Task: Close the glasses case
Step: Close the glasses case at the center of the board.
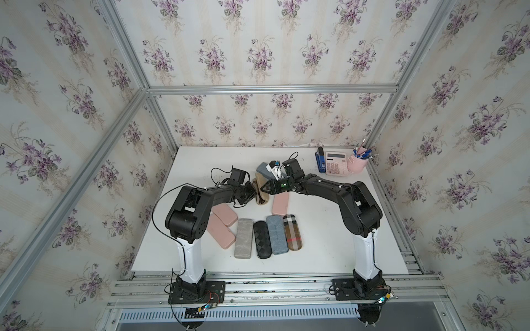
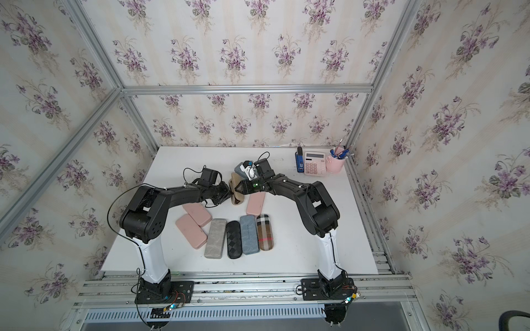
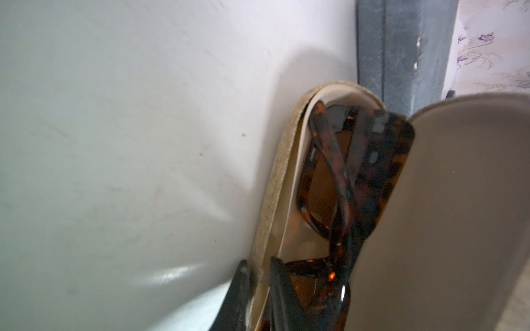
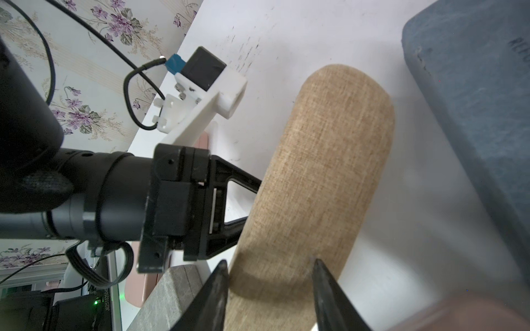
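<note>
- The left gripper (image 3: 259,263) was clamped on the rim of the lower shell of the tan glasses case (image 4: 324,172).
- The case sat mid-way across the table (image 1: 315,243) between the two grippers. It was ajar, with tortoiseshell sunglasses (image 3: 358,172) inside.
- The right gripper (image 4: 268,262) had its jaws spread, with the tips on the fabric lid.

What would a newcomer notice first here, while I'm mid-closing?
The open tan case stands out mid-table, tortoiseshell sunglasses inside, with the left gripper pinching its rim and the right gripper open by its lid. Nearer the front lies a row of closed cases.
</note>
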`<state>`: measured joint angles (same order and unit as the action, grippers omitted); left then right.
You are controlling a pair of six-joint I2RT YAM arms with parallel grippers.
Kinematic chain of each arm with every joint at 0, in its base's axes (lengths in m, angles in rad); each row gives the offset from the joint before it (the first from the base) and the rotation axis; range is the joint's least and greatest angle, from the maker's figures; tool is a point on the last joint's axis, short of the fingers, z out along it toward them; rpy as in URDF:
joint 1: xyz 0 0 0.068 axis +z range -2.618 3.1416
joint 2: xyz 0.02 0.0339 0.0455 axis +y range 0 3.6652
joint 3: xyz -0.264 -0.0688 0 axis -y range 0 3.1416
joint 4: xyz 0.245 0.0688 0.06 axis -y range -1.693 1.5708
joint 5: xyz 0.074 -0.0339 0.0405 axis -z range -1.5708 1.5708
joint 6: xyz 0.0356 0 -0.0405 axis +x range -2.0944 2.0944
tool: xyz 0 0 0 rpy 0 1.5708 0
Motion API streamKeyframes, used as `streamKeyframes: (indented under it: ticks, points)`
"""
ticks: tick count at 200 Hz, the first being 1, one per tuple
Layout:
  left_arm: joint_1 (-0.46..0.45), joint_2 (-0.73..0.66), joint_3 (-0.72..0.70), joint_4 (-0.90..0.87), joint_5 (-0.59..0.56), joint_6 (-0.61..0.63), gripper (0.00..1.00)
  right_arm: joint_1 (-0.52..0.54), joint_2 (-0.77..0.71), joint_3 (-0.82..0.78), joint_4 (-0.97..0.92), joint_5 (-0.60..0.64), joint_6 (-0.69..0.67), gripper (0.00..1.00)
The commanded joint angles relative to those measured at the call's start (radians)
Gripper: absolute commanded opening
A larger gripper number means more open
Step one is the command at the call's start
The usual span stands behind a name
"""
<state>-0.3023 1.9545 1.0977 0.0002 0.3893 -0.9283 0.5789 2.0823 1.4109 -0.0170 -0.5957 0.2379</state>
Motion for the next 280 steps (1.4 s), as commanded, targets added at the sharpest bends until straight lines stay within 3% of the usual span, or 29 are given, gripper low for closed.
streamKeyframes:
  ticks: [1, 80, 280]
  points:
    - [-0.003, -0.009, -0.005, 0.000, 0.041, 0.014, 0.17, 0.009, -0.004, 0.001, -0.018, -0.003, 0.014, 0.50]
    - [-0.006, -0.014, -0.015, 0.013, 0.045, 0.011, 0.17, 0.010, 0.021, -0.001, -0.024, 0.007, 0.014, 0.43]
    - [-0.009, -0.012, -0.012, 0.019, 0.052, 0.012, 0.15, 0.033, 0.054, 0.019, -0.067, 0.033, -0.019, 0.39]
